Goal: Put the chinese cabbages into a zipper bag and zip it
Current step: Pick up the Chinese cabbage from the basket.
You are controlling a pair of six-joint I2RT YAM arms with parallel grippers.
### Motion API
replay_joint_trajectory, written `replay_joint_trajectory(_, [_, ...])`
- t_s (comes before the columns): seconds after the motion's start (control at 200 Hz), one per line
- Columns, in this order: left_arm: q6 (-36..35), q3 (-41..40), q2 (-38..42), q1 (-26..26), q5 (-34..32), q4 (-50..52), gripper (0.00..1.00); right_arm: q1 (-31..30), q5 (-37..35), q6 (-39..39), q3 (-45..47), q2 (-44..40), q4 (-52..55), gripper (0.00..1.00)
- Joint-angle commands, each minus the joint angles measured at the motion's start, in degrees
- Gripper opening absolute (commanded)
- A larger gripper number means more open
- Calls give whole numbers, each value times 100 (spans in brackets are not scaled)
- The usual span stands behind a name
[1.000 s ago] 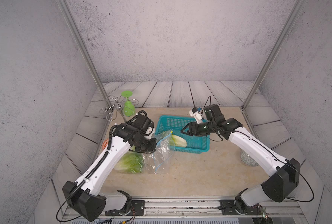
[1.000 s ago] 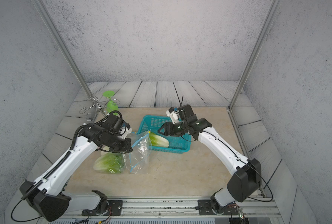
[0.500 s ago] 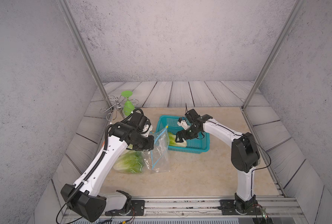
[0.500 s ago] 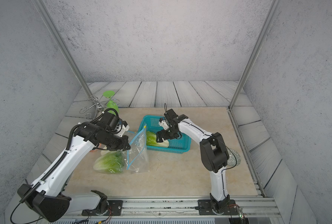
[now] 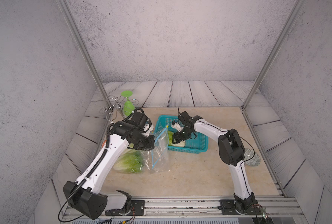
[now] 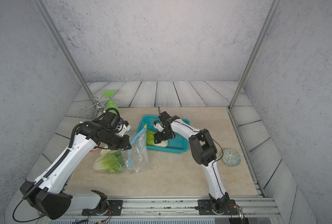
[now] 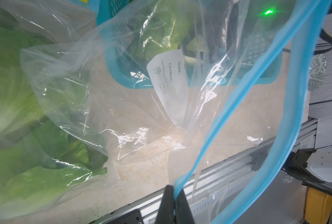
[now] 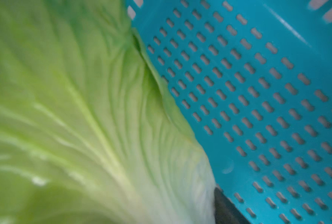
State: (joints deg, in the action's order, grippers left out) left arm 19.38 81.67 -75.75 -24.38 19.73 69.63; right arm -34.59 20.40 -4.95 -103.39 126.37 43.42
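- While my left hand [image 7: 173, 196] is seen in both top views, the left wrist view shows its jaws pressed together on the blue zip strip [image 7: 238, 108] of the bag [image 5: 159, 155]. It holds the mouth lifted and open toward the basket [image 5: 197, 150].
- One cabbage [image 5: 129, 163] lies near the left edge of the bench [image 5: 200, 178]. A paler head [image 6: 105, 151] shows just behind it, under my left arm.
- Seen through the plastic in the left wrist view, the near one looks to be inside another bag. I cannot say that for the half-hidden one.
- The last cabbage [image 5: 177, 143] lies in the left end of the basket, just beside the bag's mouth.
- My right hand [image 5: 177, 137] is down over that cabbage. The right wrist view is filled with blurred leaf, with one dark fingertip [image 8: 222, 203] against its side. I cannot tell whether the jaws have closed on it.
- By my reading, loading is about two thirds done if both left-side heads are truly bagged.
- What remains is to grip and lift the last head, pass it through the mouth and let go.
- After that the strip, which now gapes along its whole length, needs zipping from end to end.
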Motion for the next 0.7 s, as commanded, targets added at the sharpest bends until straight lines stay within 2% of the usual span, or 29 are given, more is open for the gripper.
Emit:
replay_joint_trajectory(0.0, [-9,-119,53,56,108,-134,0,71,-138,-225,264,-610,-266,62])
replay_joint_trajectory(0.2, [64,-99,47,118,37,-269,0,145,-297,-633,523,-1681,-198,54])
replay_joint_trajectory(0.42, [102,-108,69,232,209,-550,0,335,-362,-1465,1797,-3346,-432,53])
replay_joint_trajectory(0.54, [171,-229,74,223,344,-731,0,911,-402,-2194,2484,-4289,-341,53])
replay_joint_trajectory(0.696, [185,-330,138,223,367,-856,0,2239,-787,-3081,3642,-5393,6,52])
